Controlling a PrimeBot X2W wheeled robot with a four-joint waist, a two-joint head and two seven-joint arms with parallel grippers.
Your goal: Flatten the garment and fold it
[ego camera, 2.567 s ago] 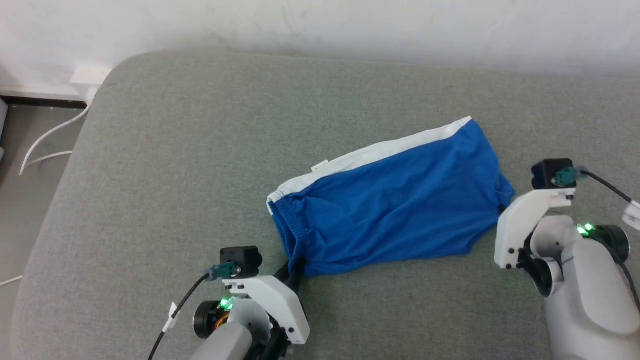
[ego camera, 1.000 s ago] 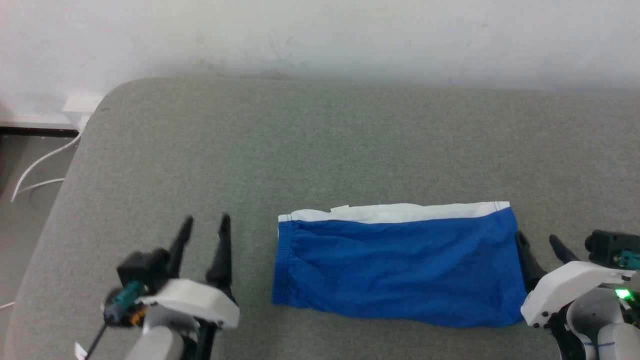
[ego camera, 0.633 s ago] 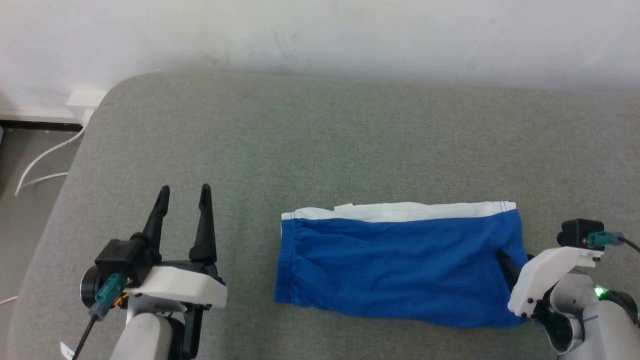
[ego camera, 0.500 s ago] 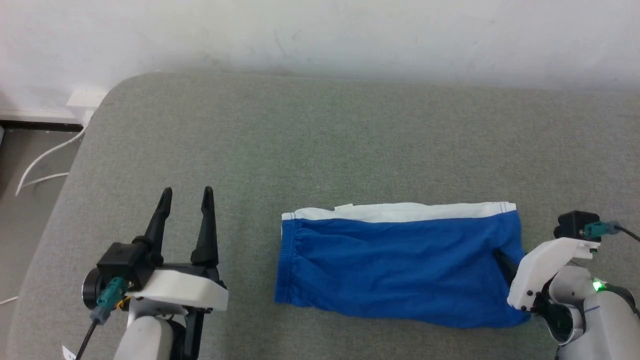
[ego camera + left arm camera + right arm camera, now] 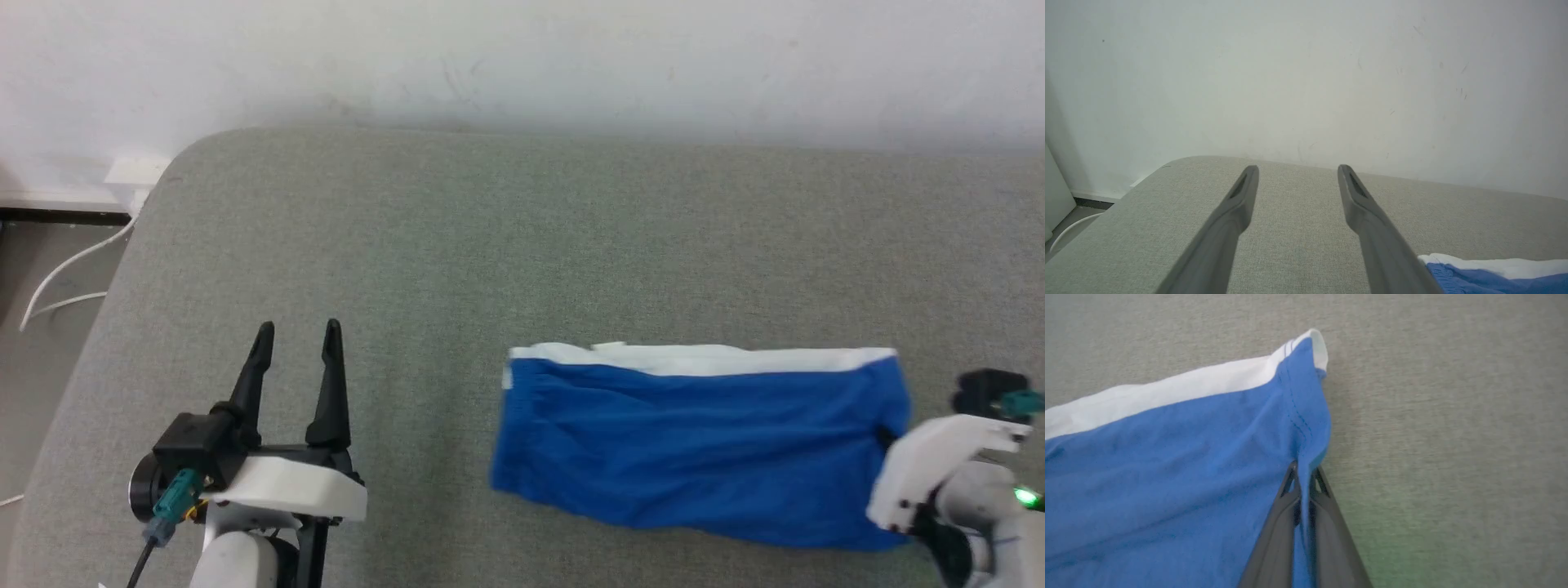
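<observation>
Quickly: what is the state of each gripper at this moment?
Left gripper: open, holding nothing.
Right gripper: shut on the hem of the bright blue thin-fabric shorts.

A grey fabric-covered bench (image 5: 457, 237) is stretching across the scene, its rounded far-left corner lying close to a scuffed white wall (image 5: 522, 57). At the left, white cables (image 5: 64, 272) are trailing from beside a white box (image 5: 135, 171) at the wall's foot, over the floor (image 5: 37, 359).
</observation>
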